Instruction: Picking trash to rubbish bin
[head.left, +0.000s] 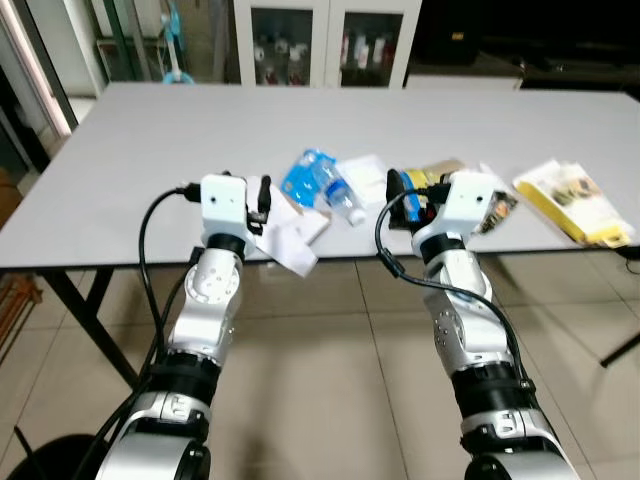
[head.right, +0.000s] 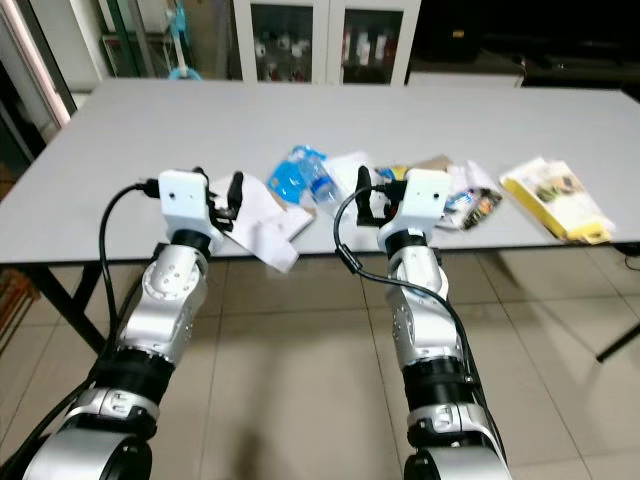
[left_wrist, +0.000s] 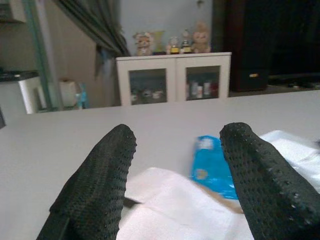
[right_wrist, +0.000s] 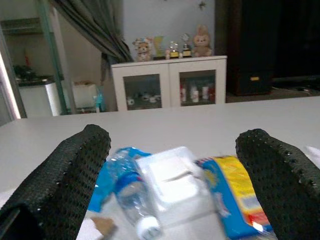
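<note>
One plastic bottle (head.left: 338, 196) lies flat, cap toward the table's (head.left: 150, 150) near edge.

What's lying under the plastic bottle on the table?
The plastic bottle lies across a blue wrapper and white paper. Whatever sits beneath those is covered.

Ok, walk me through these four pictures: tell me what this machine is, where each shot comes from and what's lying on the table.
This is a humanoid robot with two silver arms, each ending in two black fingers. Two pictures come from its head, looking down; two come from cameras on its wrists, looking along the fingers. It stands at a grey table. The left gripper is open over crumpled white paper. The right gripper is open too, facing a plastic bottle, a blue wrapper and a yellow packet. A yellow booklet lies further right. Nothing is held.
</note>
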